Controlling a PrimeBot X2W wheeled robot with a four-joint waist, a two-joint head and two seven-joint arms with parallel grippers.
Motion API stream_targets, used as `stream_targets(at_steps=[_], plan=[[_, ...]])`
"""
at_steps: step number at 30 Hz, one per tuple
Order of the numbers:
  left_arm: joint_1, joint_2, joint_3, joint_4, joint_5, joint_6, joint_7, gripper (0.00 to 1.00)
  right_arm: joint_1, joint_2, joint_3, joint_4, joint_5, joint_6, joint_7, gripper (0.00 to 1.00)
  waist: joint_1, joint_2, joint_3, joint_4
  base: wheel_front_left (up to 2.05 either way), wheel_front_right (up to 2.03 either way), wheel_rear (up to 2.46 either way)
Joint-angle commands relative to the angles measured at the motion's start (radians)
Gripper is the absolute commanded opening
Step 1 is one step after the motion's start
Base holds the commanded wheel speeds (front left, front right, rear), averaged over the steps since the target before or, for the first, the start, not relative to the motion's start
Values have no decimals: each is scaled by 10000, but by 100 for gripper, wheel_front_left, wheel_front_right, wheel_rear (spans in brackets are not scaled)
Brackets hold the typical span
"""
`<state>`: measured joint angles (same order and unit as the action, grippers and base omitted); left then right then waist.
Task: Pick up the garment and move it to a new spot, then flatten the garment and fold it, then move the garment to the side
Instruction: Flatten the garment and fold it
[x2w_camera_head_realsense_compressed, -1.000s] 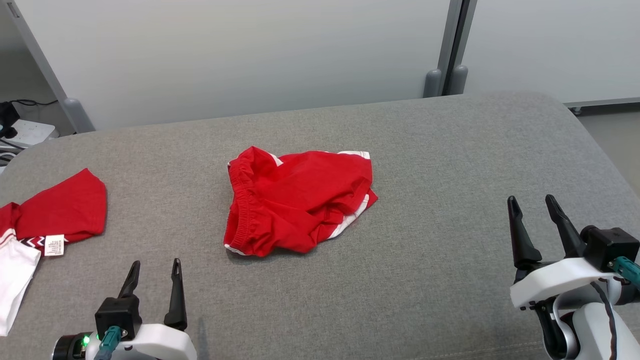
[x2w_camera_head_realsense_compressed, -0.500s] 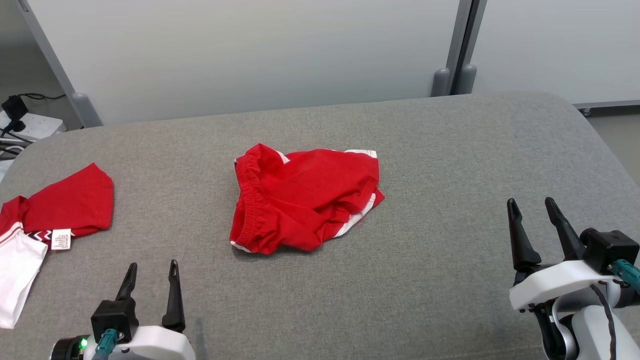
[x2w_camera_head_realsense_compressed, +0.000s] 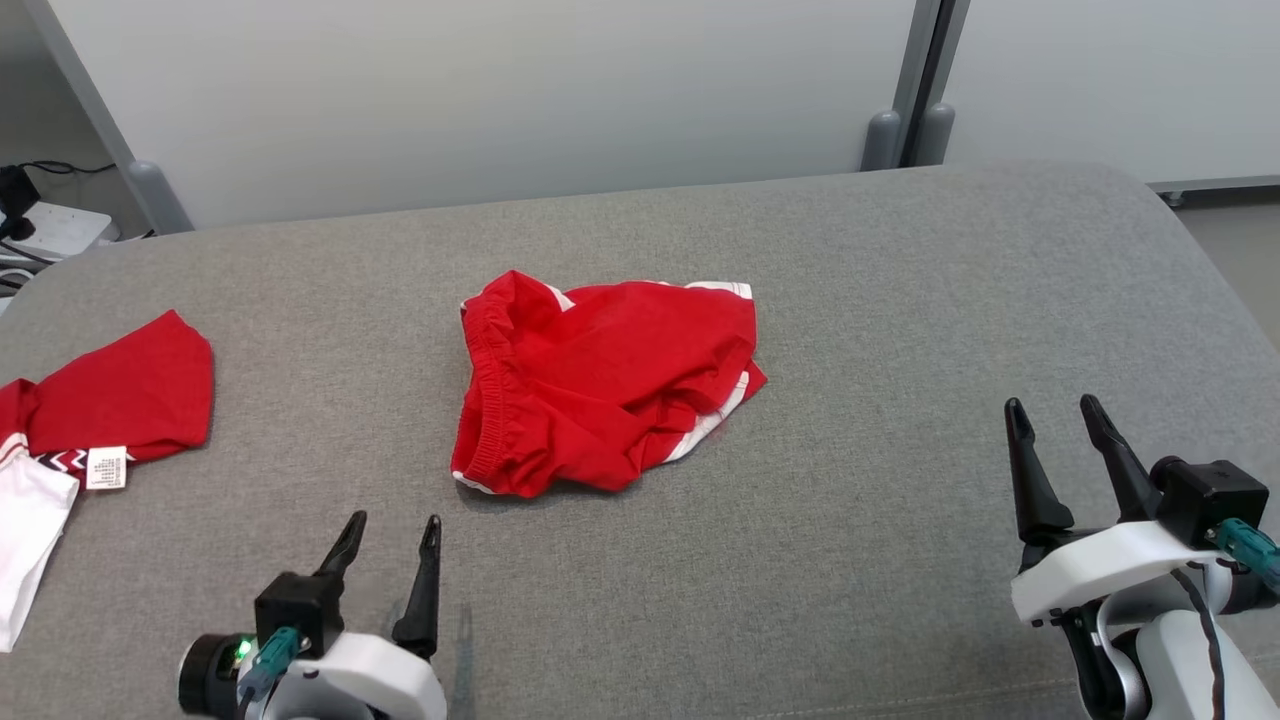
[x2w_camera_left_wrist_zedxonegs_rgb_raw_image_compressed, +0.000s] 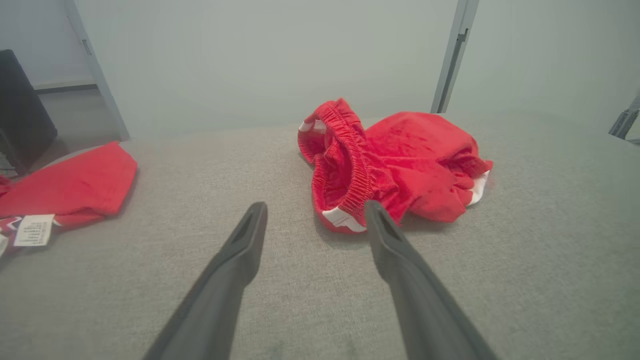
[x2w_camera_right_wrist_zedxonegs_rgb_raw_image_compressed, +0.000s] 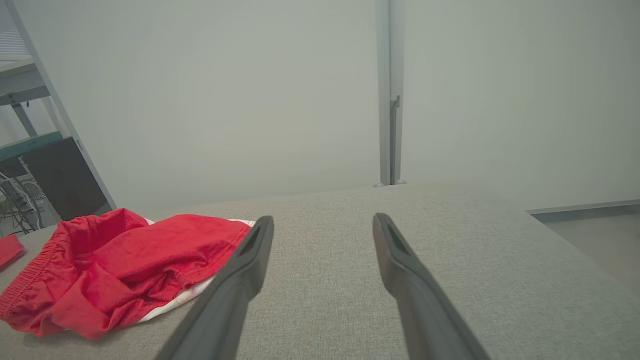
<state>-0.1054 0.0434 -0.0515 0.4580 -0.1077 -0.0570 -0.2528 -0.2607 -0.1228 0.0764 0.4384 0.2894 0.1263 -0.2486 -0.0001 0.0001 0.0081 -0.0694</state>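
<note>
The garment is a pair of red shorts with white trim, lying crumpled in the middle of the grey padded table. In the left wrist view the garment shows its elastic waistband toward me, just beyond the fingertips. My left gripper stands open near the front edge, short of the garment's near-left corner, empty. My right gripper is open at the lower right, well clear of the cloth. In the right wrist view the garment lies to the left of the open right gripper.
A second red and white garment with a white label lies at the table's left edge. Pale partition walls stand behind the table. Cables and a power strip sit on the floor at far left.
My left gripper has moved right and forward toward the garment's near-left corner. The head camera has shifted slightly. The right gripper and the garment lie as before.
</note>
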Motion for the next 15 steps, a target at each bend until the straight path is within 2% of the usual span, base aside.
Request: stream_targets(at_steps=[1,8,15], plan=[[-720,73,185,-84,-100,-78,-89,100,-292,-26,268,-233,-56,44,-132,100,1,-1,114,-88,0,0,0],[-2120,75,-337,1076,-283,-414,-89,100,-612,-59,543,-214,72,44,-132,100,1,-1,813,-410,0,0,0],[-3118,387,-214,2689,-287,-585,-89,100,-935,-140,765,-187,196,44,-132,100,1,-1,1204,-800,0,0,0]])
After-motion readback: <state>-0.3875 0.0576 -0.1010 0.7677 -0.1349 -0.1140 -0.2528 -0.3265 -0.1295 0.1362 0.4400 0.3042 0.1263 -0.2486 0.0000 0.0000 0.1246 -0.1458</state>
